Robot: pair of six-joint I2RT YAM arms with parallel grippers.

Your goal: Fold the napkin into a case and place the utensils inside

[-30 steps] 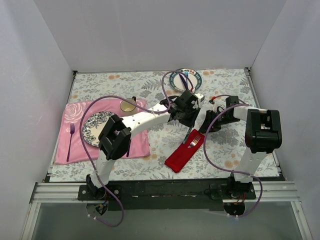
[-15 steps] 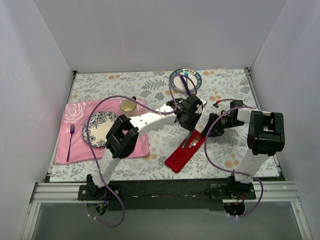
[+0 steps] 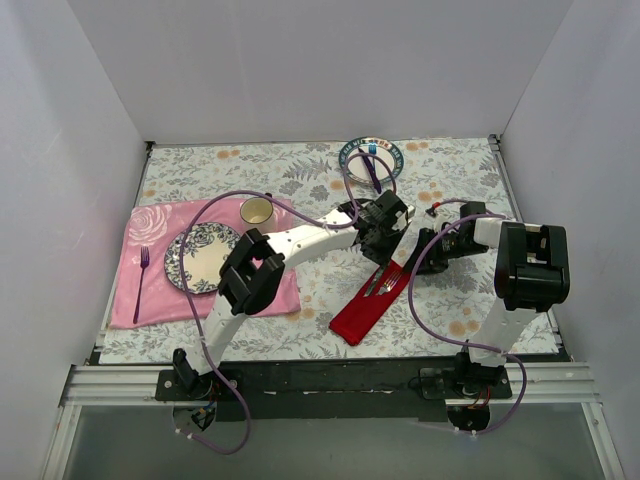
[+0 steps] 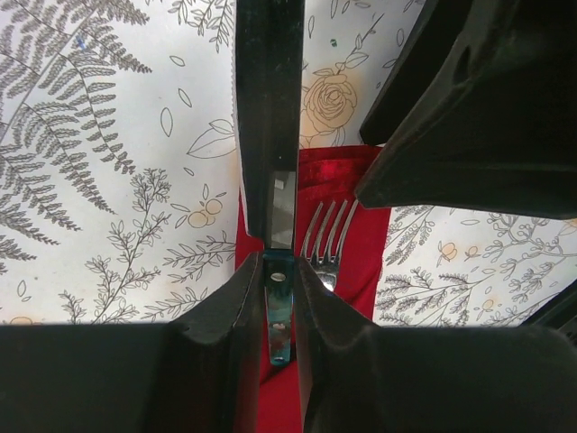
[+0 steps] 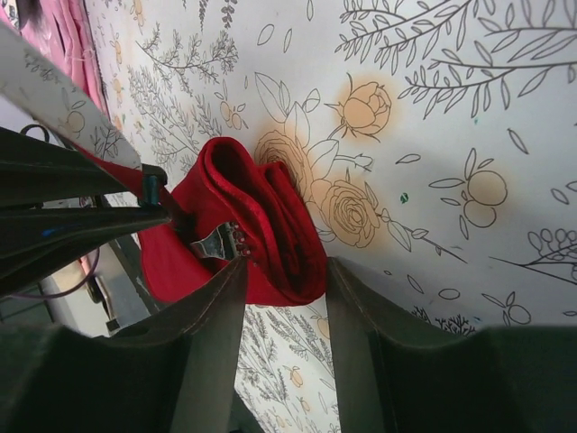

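The red napkin lies folded into a long strip right of centre, its far end bunched up. The fork rests on it, tines showing. My left gripper is shut on the knife's teal handle. The knife's blade points away over the tablecloth, just left of the fork. My right gripper sits at the napkin's far end. Its fingers press both sides of the bunched fold. The fork's handle is hidden.
A pink placemat on the left carries a patterned plate, a purple fork and a gold cup. A second plate with coloured cutlery stands at the back. Walls enclose the table.
My left arm has lowered, bringing the knife down beside the fork on the napkin. The right gripper has shifted slightly at the napkin's end.
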